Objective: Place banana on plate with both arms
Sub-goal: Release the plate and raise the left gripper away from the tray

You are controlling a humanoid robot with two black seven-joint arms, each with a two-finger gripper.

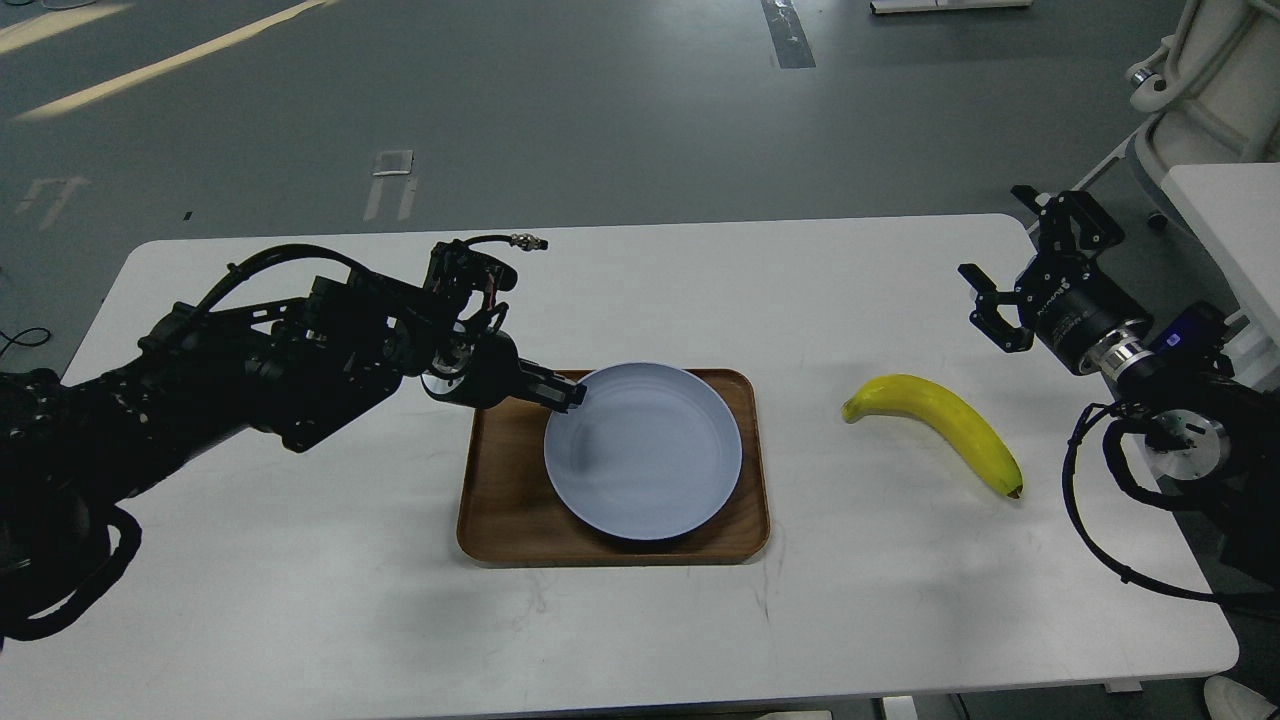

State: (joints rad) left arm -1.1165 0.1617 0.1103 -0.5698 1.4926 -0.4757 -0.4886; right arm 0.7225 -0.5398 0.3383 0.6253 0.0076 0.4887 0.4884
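The pale blue plate [645,452] lies low on the brown wooden tray [500,500], toward its right side. My left gripper [568,396] is shut on the plate's upper-left rim. The yellow banana [940,425] lies on the white table to the right of the tray, stem end to the left, dark tip to the lower right. My right gripper [1015,265] is open and empty, hovering above and to the right of the banana, apart from it.
The white table [300,600] has bare surface in front and at the left. A white machine and another white table edge [1220,210] stand at the far right. My right arm's cable [1090,540] loops over the table's right edge.
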